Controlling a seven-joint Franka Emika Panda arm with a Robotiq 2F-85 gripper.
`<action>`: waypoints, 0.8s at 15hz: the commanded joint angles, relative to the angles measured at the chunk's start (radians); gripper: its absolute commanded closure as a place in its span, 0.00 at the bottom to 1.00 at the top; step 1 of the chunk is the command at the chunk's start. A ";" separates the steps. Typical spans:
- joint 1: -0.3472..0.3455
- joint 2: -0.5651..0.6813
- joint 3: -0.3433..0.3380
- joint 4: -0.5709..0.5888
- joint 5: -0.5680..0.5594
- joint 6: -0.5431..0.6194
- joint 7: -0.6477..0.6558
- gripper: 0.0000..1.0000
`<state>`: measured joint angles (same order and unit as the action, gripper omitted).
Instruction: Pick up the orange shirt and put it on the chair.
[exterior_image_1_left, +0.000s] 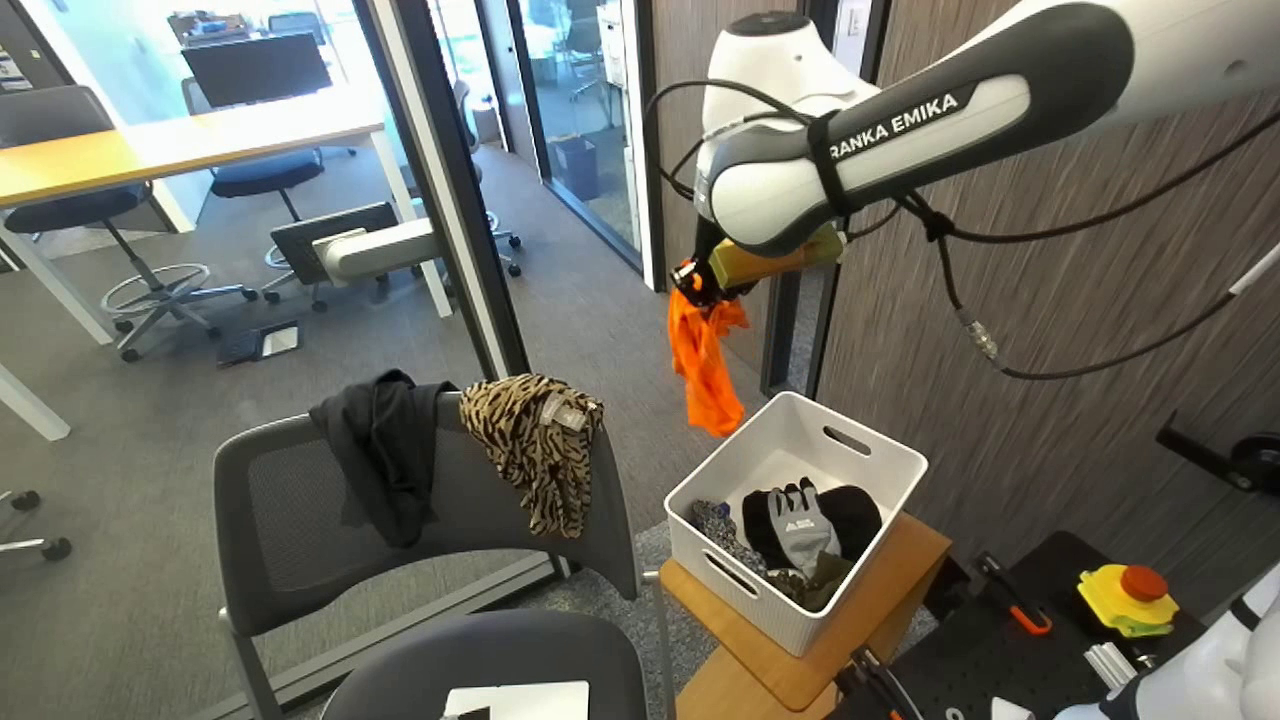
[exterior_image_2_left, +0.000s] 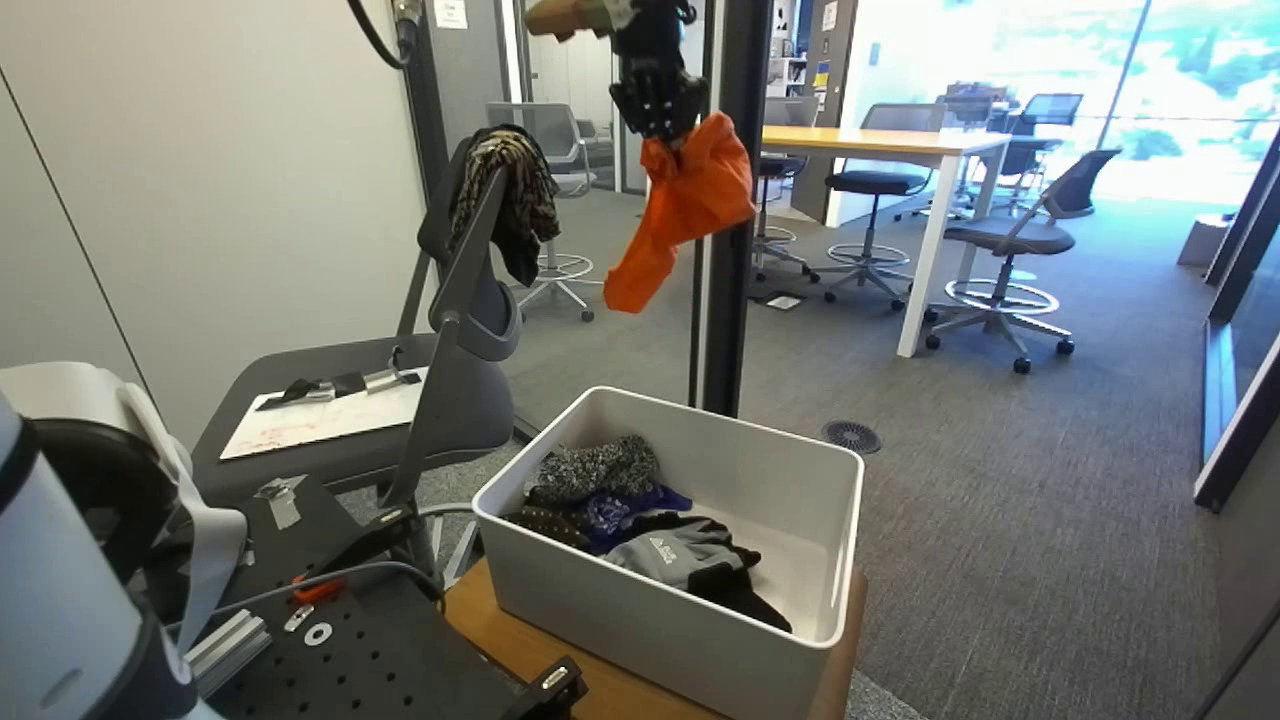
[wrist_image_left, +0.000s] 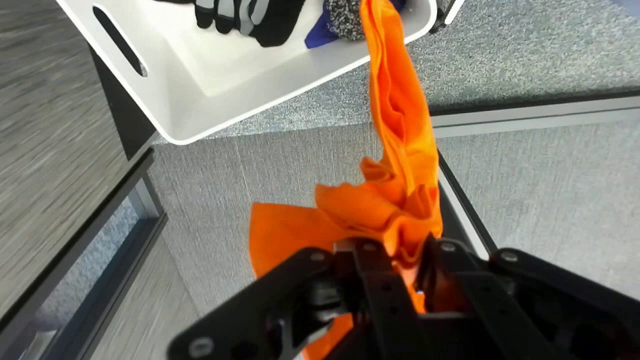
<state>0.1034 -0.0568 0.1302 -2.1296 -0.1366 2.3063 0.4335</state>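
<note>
The gripper (wrist_image_left: 400, 255) is clutching the shirt (wrist_image_left: 402, 135) higher than the bin (exterior_image_2_left: 640, 620). The chair (exterior_image_1_left: 475, 505) is standing near the bin.

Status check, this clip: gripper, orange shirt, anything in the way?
Gripper shut on orange shirt. Shirt hanging in air, not yet on chair. Backrest partly taken by dark garment and animal-print cloth; might crowd the drop.

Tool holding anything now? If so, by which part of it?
Yes: the orange shirt, pinched in the tool by bunched cloth near its upper end, the rest hanging loose. Which garment part that is can't be told.
</note>
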 joint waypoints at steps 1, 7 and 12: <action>0.054 0.043 0.073 0.202 -0.091 -0.171 0.067 0.93; 0.161 0.242 0.143 0.536 -0.135 -0.390 0.004 0.93; 0.239 0.425 0.121 0.759 -0.162 -0.420 -0.069 0.93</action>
<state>0.2960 0.2366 0.2702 -1.5622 -0.2752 1.9479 0.4229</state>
